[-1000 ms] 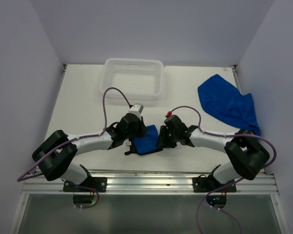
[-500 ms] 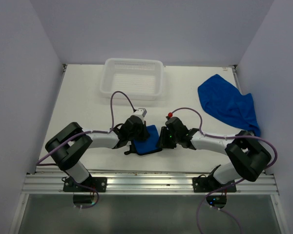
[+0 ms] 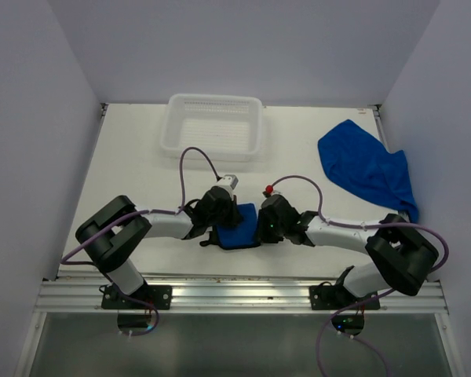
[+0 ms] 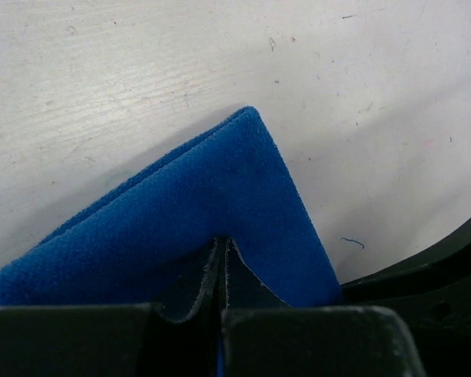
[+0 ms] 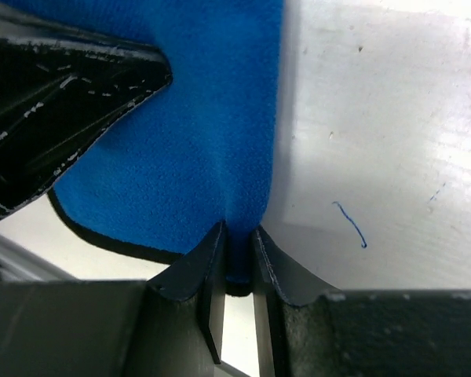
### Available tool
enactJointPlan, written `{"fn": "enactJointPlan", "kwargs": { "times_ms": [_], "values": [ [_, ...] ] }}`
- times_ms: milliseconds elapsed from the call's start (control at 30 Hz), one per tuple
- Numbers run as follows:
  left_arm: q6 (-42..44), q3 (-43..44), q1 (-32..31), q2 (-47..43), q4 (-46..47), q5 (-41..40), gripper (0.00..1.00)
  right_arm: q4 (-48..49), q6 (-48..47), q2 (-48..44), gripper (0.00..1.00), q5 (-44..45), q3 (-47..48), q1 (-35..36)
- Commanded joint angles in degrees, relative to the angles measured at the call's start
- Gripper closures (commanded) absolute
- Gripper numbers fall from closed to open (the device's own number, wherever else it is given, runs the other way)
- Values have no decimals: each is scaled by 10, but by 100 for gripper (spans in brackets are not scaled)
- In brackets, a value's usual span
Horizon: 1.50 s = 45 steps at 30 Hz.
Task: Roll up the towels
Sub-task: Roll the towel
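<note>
on the near side of the basket [image 3: 213, 102], the right pincer [image 5: 235, 237] has just narrowed onto the folded towel [image 3: 239, 225]'s edge. the left pincer [image 4: 222, 255] is resting shut on top of the towel, so rolling looks ready to begin.

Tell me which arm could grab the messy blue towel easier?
Probably the right arm: the messy towel lies on its side. The left claw rests shut on the folded towel and the right claw pinches it.
</note>
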Motion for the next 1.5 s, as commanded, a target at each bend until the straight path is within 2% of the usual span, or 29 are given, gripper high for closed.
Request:
{"fn": "enactJointPlan", "kwargs": {
  "times_ms": [0, 100, 200, 300, 333, 433, 533, 667, 800, 900, 1000, 1133, 1233, 1467],
  "values": [
    [-4, 16, -3, -7, -3, -6, 100, -123, -41, -3, 79, 90, 14, 44],
    [-6, 22, -3, -15, -12, -6, 100, -148, -40, -1, 83, 128, 31, 73],
    [-21, 28, -1, -27, -31, -7, 100, -163, -36, 2, 92, 151, 36, 85],
    [-44, 26, 10, -45, -38, 17, 100, -171, -40, 3, 94, 172, 37, 93],
    [-47, 25, 13, -50, -38, 26, 89, -171, -42, 1, 95, 178, 37, 95],
    [-53, 26, 19, -69, -37, 37, 72, -180, -55, -8, 98, 185, 42, 96],
    [-55, 35, 22, -77, -41, 49, 65, -202, -72, -20, 99, 205, 55, 97],
    [-62, 39, 24, -78, -32, 59, 64, -240, -97, -26, 100, 230, 80, 97],
    [-75, 37, 24, -63, -8, 80, 71, -269, -116, -27, 100, 243, 105, 98],
    [-84, 38, 24, -49, 11, 100, 72, -288, -134, -35, 100, 251, 118, 98],
    [-92, 51, 24, -36, 12, 111, 68, -291, -149, -47, 100, 262, 116, 99],
    [-110, 85, 24, -34, -11, 123, 54, -261, -165, -74, 100, 281, 86, 99],
    [-113, 114, 24, -29, -26, 135, 48, -237, -174, -93, 100, 284, 65, 99],
    [-125, 156, 24, -7, -39, 156, 40, -227, -188, -109, 100, 296, 49, 99]
  ]
}}
